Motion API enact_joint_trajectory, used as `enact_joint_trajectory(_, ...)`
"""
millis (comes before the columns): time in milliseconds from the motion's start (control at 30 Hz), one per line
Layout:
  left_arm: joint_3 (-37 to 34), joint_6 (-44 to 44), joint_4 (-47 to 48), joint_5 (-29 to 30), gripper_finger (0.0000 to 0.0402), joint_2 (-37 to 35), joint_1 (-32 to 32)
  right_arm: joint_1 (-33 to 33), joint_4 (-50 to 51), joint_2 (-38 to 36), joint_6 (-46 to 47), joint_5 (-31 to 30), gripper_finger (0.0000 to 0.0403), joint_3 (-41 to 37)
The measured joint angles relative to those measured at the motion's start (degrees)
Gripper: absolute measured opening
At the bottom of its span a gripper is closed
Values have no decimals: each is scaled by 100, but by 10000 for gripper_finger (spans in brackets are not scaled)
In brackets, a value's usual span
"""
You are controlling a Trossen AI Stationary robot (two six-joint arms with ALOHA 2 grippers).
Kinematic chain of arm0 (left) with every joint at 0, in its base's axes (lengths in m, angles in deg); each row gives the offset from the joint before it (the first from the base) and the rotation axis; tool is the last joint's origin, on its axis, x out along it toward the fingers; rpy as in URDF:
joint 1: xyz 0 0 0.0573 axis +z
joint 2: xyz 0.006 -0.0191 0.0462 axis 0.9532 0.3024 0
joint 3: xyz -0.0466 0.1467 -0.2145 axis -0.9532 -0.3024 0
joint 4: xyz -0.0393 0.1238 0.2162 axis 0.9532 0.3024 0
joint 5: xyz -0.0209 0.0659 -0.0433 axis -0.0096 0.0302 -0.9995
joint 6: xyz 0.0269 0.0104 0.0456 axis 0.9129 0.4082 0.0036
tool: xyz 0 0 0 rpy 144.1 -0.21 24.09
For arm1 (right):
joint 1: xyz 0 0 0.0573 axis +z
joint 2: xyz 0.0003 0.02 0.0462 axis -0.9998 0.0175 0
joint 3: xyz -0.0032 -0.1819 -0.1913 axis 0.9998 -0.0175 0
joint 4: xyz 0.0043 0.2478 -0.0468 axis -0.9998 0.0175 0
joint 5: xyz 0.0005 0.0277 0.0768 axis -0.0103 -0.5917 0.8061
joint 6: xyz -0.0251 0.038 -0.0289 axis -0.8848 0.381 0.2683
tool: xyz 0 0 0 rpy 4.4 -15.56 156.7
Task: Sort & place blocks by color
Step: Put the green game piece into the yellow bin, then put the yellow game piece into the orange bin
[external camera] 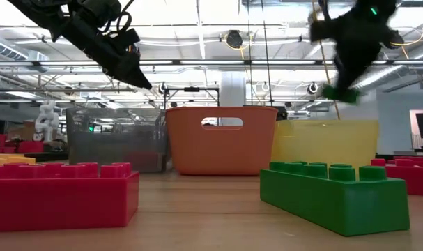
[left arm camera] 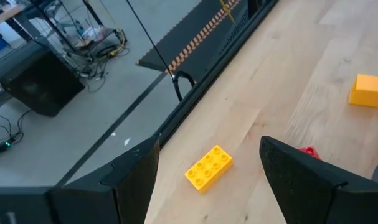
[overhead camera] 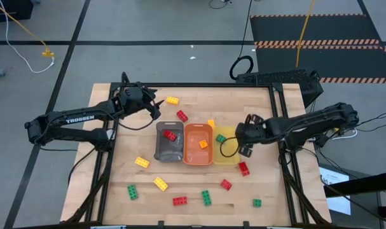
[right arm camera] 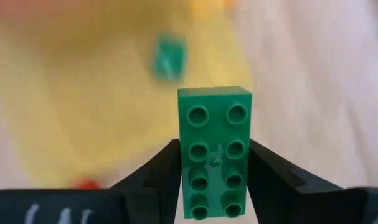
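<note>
Desk (overhead camera: pixel 256 102) count: 3 trays, 15 blocks, 2 hands.
Trays: 1 grey tray (overhead camera: pixel 159 147), 1 orange tray (overhead camera: pixel 193 152), 1 yellow tray (overhead camera: pixel 229 154). Red blocks: 5 (overhead camera: pixel 182 116) (overhead camera: pixel 170 135) (overhead camera: pixel 243 168) (overhead camera: pixel 226 184) (overhead camera: pixel 179 201). Green blocks: 5, four seen from above (overhead camera: pixel 132 191) (overhead camera: pixel 206 197) (overhead camera: pixel 257 203) (overhead camera: pixel 220 137), plus the held green block (right arm camera: pixel 213 152) pinched in the right hand (overhead camera: pixel 237 137). Yellow blocks: 3 (overhead camera: pixel 172 100) (overhead camera: pixel 142 162) (overhead camera: pixel 161 184). Orange blocks: 2 (overhead camera: pixel 211 123) (overhead camera: pixel 203 144). Other hand: left hand (overhead camera: pixel 156 107).
</note>
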State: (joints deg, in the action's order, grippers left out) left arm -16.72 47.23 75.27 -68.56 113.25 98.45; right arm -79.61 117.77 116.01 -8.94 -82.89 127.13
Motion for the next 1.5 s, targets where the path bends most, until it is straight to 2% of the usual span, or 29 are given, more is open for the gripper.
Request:
enact_joint_trajectory(100,0,-349,-4,6,278,0,1,-4,-629,-61,-460,-292,124,309)
enact_joint_trajectory(267,0,-576,-189,6,278,0,1,-164,-1426,15,-1001,-231,124,293)
enact_joint_trajectory(400,0,-617,-266,6,278,0,1,-366,-1418,204,-1122,178,133,65)
enact_joint_trajectory(567,0,-595,-249,7,278,0,1,-517,-1990,427,-1119,772,133,-455)
enact_joint_trajectory(633,0,-533,-245,5,278,0,-1,-535,-2239,461,-1116,810,138,-593)
enact_joint_trajectory(1033,0,-549,238,-250,278,0,-3,-786,-3017,369,-1584,761,245,-649)
enact_joint_trajectory(1200,0,-469,144,-252,278,0,-12,-874,-3217,369,-1698,-260,257,-649)
enact_joint_trajectory(1400,0,-796,153,-272,278,0,-12,-870,-3757,369,-1935,-2146,244,-649)
enact_joint_trajectory(1500,0,-1029,145,-278,278,0,-59,-871,-4292,369,-2217,-2375,237,-649)
